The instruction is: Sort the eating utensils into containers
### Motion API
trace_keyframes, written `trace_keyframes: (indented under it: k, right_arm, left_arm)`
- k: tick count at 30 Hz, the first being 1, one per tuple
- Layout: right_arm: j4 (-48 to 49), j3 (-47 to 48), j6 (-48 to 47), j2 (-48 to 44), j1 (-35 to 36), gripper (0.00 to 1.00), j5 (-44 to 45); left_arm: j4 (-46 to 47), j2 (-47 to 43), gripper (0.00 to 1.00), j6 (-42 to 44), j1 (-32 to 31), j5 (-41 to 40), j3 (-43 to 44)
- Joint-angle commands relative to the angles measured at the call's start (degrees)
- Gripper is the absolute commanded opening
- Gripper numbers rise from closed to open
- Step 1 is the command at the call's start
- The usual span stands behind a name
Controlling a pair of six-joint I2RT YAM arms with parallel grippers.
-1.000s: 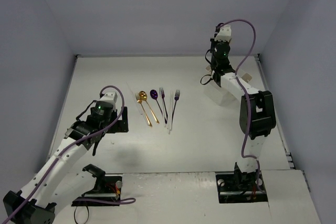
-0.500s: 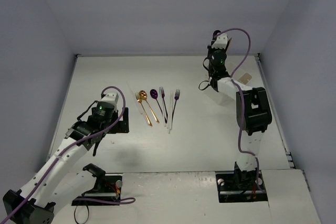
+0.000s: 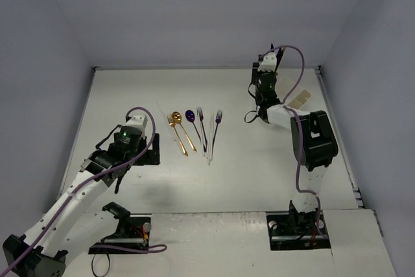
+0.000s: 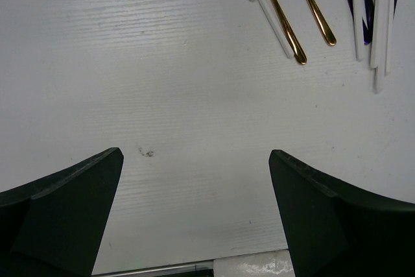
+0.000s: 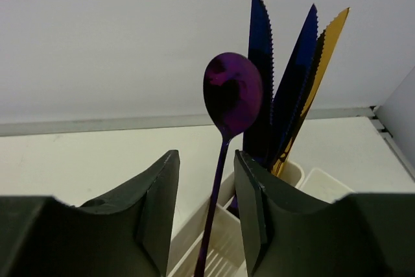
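My right gripper (image 5: 207, 155) is open, its jaws either side of the thin handle of a dark purple spoon (image 5: 232, 92) without touching it. The spoon stands upright in a white ribbed compartment of the organizer (image 5: 224, 241). Two purple-blue knives (image 5: 262, 63) and a gold knife (image 5: 327, 50) stand in the cup (image 5: 293, 172) behind. In the top view this gripper (image 3: 261, 90) is at the organizer (image 3: 299, 98) at the back right. Gold (image 3: 180, 135), purple (image 3: 190, 116) and white (image 3: 210, 142) utensils lie in a row at table centre. My left gripper (image 3: 144, 152) is open and empty, left of the row.
In the left wrist view the open left gripper (image 4: 194, 157) hangs over bare white table, with gold handles (image 4: 285, 30) and white handles (image 4: 379, 24) at the top right. Grey walls close off the back and both sides. The arm bases stand at the near edge.
The right wrist has come down at the organizer. The left arm and the row of utensils have not moved.
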Motion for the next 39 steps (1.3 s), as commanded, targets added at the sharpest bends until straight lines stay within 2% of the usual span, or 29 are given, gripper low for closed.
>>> trace_keyframes:
  k: [1,6,9,14,17,23,27,33,39]
  right_arm:
    - [3.79,0.45,0.84,-11.06,1.30,0.42,1.20]
    - [-8.93,3.17,4.53,-17.85,2.61,0.55,0.29]
    - [-23.88,7.54,8.90,-20.90,4.59,0.58,0.55]
    - [-42.30,10.60,15.78,-24.18,11.95,0.69,4.58]
    - [-50.35,9.64,21.68,-25.50,14.56,0.71,2.98]
    - [-54.18,1.65,30.32,-30.76,16.57,0.71,0.03]
    - [-57.79,-5.08,33.94,-34.95,16.65,0.71,-1.26]
    - [-61.83,-13.13,34.72,-43.31,15.79,0.72,-1.77]
    - [-67.07,-17.06,34.01,-51.09,13.54,0.74,-3.91]
  left_arm:
    - [2.42,-0.75,0.95,0.96,-0.27,-0.28,0.91]
    - [2.73,-1.05,0.95,0.96,-0.27,-0.24,0.82]
    - [2.85,-1.05,0.95,0.96,-0.27,-0.22,0.68]
    - [2.85,-0.14,0.95,0.88,-0.27,0.34,0.73]
    - [2.64,0.56,0.95,0.59,-0.21,0.07,0.65]
    - [2.96,4.62,0.95,-2.67,-0.01,-0.62,1.87]
    - [4.04,12.58,0.93,-9.04,-0.08,-1.00,7.05]
    - [4.78,28.28,0.80,-18.87,-0.88,-1.38,18.26]
    - [4.26,43.64,0.67,-25.52,-4.85,-5.53,31.43]
